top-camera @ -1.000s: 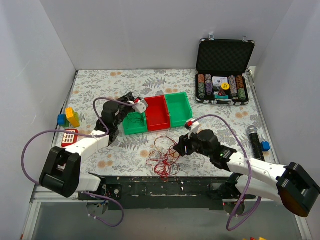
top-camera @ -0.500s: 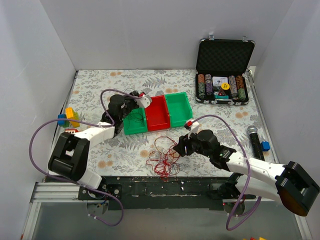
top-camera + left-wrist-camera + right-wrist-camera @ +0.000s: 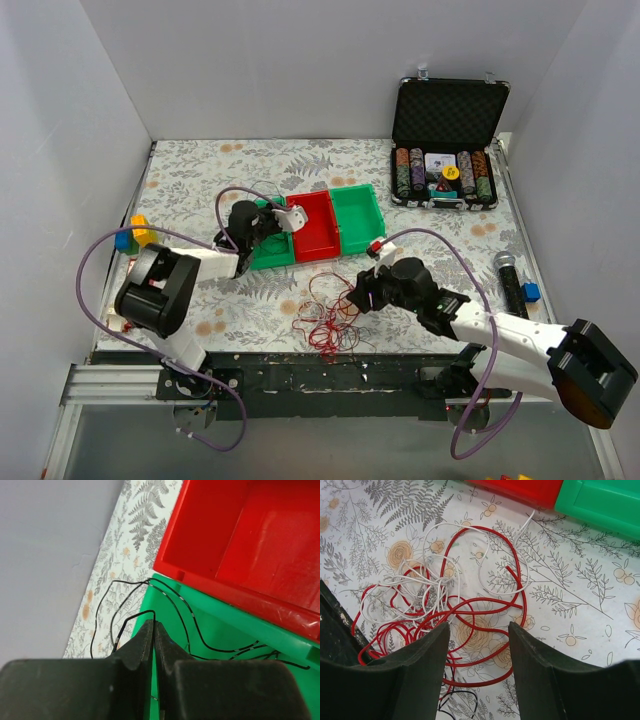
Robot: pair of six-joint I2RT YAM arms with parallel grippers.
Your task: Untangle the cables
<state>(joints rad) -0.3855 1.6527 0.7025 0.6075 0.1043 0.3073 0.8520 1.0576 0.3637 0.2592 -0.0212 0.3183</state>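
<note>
Red and whitish wire makes up most of the cables (image 3: 325, 318). They form a loose knot on the patterned surface (image 3: 200, 180), at 6 o'clock in the overhead view and close to the near edge. On the right wrist camera I see the red wound through the white in open loops lying flat.

Right end effector (image 3: 479, 630): released, jaws standing well apart. It hangs over the 2 o'clock side of the knot, with the wire lying below and ahead of the fingers. The tips do not touch the surface.

Left end effector (image 3: 153, 625): clenched, fingers pressed flat together. It is over the green tray (image 3: 225, 625) at the 9 o'clock end of the row of three trays near the middle of the surface. A dark strand (image 3: 181, 601) runs over that tray's rim and across its floor. One loop of it comes right up to the fingertips, where it looks pinched. This strand lies well apart from the main knot.

Red tray (image 3: 240, 540): side by side with the green one and touching it. A second green tray (image 3: 357, 212) sits next to it toward 3 o'clock.

Also on the surface:
- open chip case (image 3: 448, 130) at 1 o'clock
- microphone (image 3: 508, 278) at 4 o'clock
- coloured blocks (image 3: 135, 235) at 9 o'clock
</note>
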